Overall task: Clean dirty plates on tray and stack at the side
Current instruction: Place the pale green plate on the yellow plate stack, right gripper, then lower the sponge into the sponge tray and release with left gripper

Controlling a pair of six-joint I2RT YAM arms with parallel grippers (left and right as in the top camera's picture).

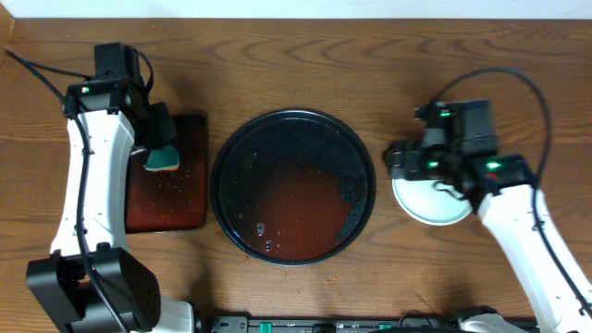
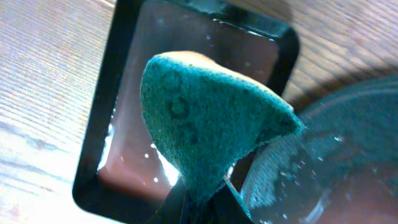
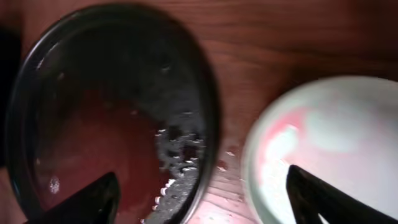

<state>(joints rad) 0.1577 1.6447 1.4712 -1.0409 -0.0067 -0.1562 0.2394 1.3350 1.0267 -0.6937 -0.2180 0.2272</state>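
One plate sits beside tray (image 1: 215, 185). Right gripper (image 3: 202, 174) hangs spread open above the plate; left gripper (image 2: 198, 208) clenches sponge (image 2: 205, 118). Next: lift clear.

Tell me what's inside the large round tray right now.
The tray holds only a pool of reddish liquid and foamy droplets; no plate is in it. The liquid covers its floor there.

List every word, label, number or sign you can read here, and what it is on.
None is readable. The teal sponge, round black tray, rectangular tray and plate bear no print. The green spots on the robot arms are lights, not text.
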